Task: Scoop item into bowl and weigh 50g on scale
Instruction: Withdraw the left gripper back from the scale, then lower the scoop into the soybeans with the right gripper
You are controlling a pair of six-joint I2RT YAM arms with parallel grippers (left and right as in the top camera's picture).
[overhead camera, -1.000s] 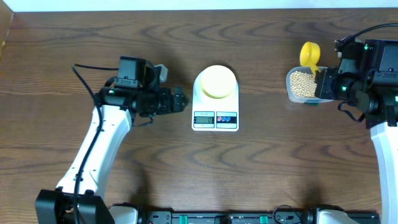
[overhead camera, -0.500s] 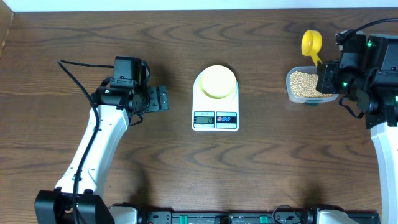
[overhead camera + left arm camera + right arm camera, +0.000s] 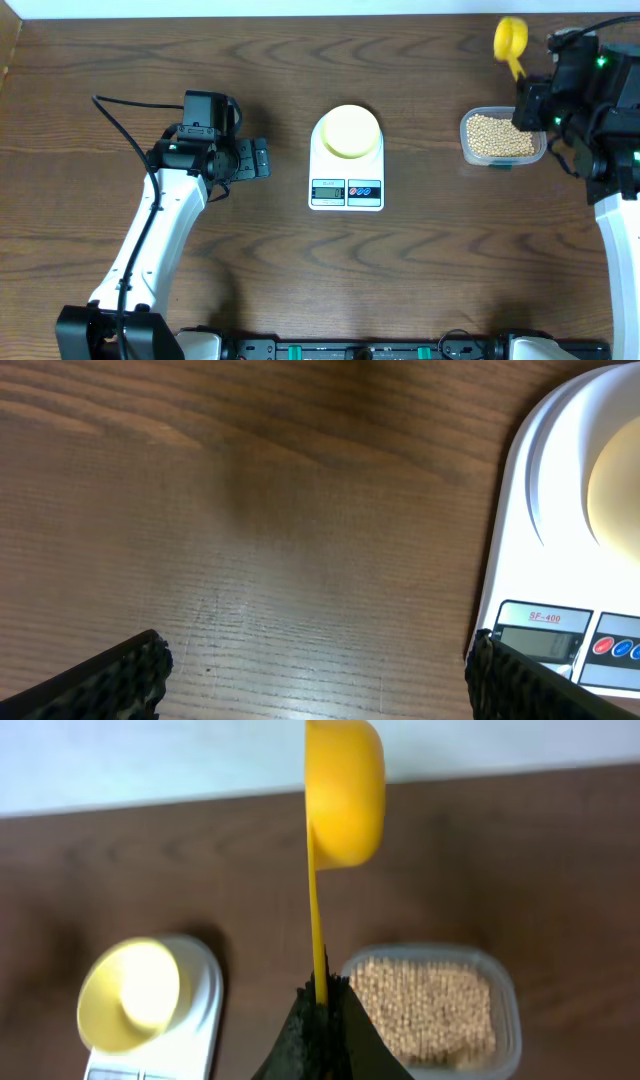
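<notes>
The pale yellow bowl (image 3: 351,131) sits empty on the white scale (image 3: 347,190) at the table's middle; both show in the right wrist view, the bowl (image 3: 135,995) on the scale (image 3: 195,1040). The tan beans (image 3: 498,134) fill a clear tub (image 3: 468,150) at the right, also in the right wrist view (image 3: 425,1010). My right gripper (image 3: 528,100) is shut on the handle of a bright yellow scoop (image 3: 511,38), held above the tub's far edge; the scoop's cup (image 3: 345,790) points away. My left gripper (image 3: 262,160) is open and empty left of the scale (image 3: 560,560).
The tub's rim (image 3: 505,990) lies just right of my right gripper (image 3: 320,1005). The table's far edge runs along the top, close behind the scoop. Bare wood lies between my left fingertips (image 3: 130,665).
My right gripper lifted the scoop up and back out of the tub toward the far edge. My left gripper drew back left from the scale a second ago, then held still.
</notes>
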